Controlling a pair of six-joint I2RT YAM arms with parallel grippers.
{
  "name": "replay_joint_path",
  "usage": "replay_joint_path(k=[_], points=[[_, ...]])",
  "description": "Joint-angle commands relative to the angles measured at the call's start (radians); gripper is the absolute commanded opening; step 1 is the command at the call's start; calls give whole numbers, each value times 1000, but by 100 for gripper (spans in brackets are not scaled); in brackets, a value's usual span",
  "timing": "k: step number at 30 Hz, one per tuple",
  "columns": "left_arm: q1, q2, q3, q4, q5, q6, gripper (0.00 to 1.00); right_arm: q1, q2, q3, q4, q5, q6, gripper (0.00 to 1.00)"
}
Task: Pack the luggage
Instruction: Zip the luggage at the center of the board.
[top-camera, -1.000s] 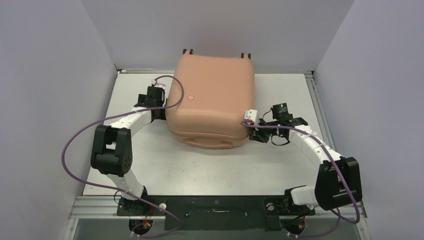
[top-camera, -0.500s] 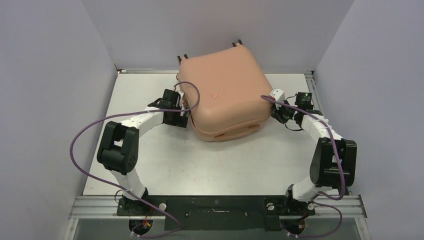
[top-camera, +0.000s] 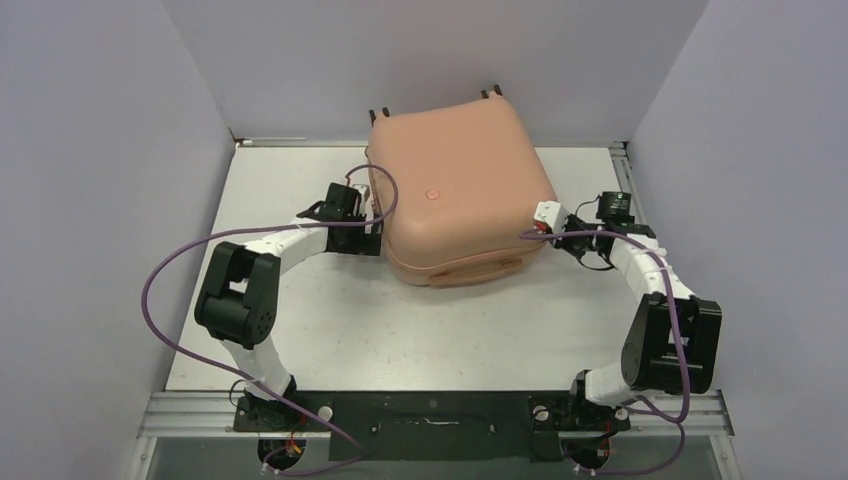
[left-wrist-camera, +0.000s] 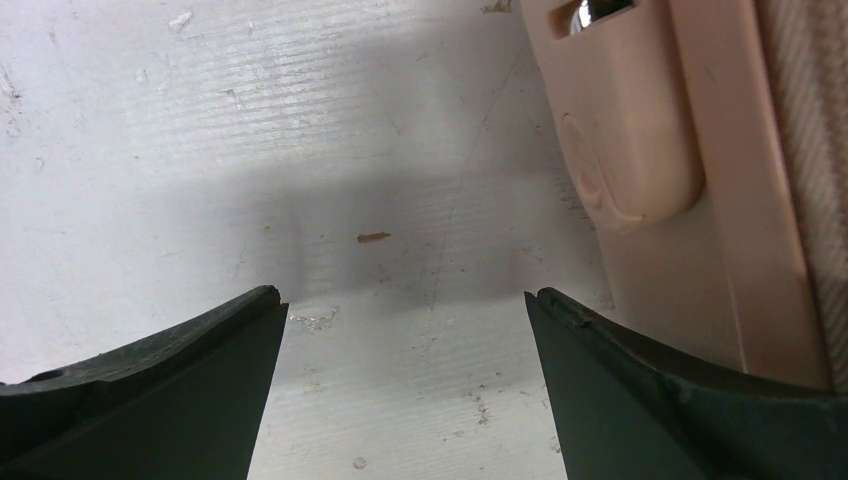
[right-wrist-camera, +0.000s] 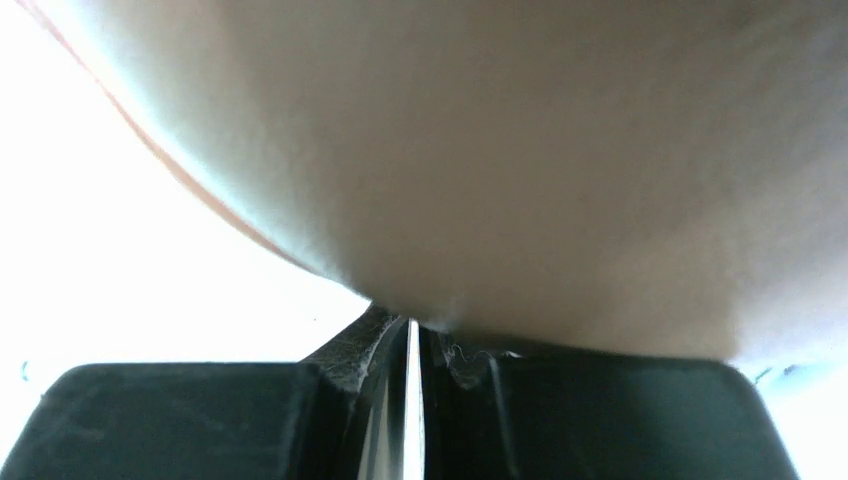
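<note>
On the counter (top-camera: 330, 330), the closed luggage (top-camera: 460, 190) sits by the far edge, turned and slid rightward since a second ago; packing likely awaits its opening. The left tool (top-camera: 366, 232) stands wide just beside its left side; the right tool (top-camera: 548, 222), pinched shut and empty, presses its right side

Top view fixed high behind the near edge, looking down over the whole table (top-camera: 420, 330), left wrist view low, close to the tabletop beside the luggage (left-wrist-camera: 650, 170), right wrist view nearly against its shell, luggage common to all three.
</note>
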Motion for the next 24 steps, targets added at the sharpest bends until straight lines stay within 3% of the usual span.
replay_joint_path(k=[1,3,9,13,17,24], points=[[-120,-42,-36,78,200,20,96,11,27,146,-424,-341,-355,5],[-120,-51,-43,85,208,12,96,-12,37,162,-463,-354,-357,5],[-122,-64,-70,103,219,-3,96,-28,-101,34,-205,-271,-159,5],[-122,-71,-81,116,220,-14,96,-28,-142,19,-322,-242,-317,5],[-122,-75,-88,127,218,-16,96,-31,-177,-15,-276,-98,-352,5],[-120,-90,-91,135,208,-14,96,-87,-37,199,-472,-121,-330,6]])
